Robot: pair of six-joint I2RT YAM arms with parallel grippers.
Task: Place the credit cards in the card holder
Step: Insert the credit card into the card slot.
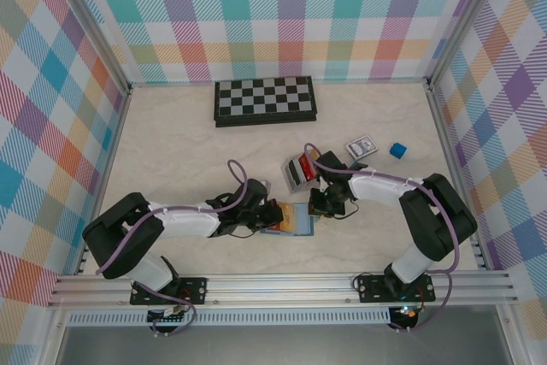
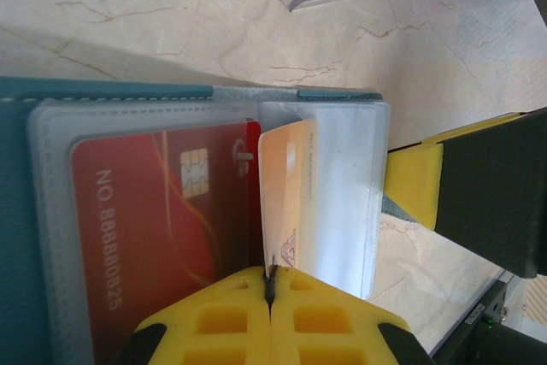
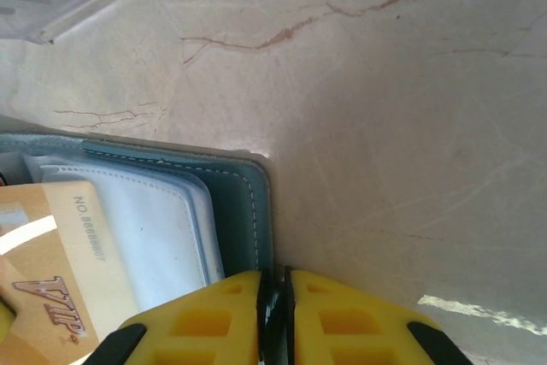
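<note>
The teal card holder (image 1: 295, 221) lies open on the table between my two grippers. In the left wrist view its left clear pocket (image 2: 51, 237) holds a red credit card (image 2: 154, 228) with a chip. A tan credit card (image 2: 282, 198) stands on edge at the mouth of the right pocket, and my left gripper (image 2: 270, 286) is shut on its near edge. My right gripper (image 3: 275, 297) is closing on the teal cover's edge (image 3: 244, 211) at the holder's right side. The tan card (image 3: 55, 271) reads VIP in the right wrist view.
A grey open box (image 1: 301, 173) with more red cards stands just behind the holder. A white-and-grey patterned card (image 1: 361, 147) pack and a small blue cube (image 1: 397, 150) lie at the right. A chessboard (image 1: 265, 100) sits at the back. Checked walls enclose the table.
</note>
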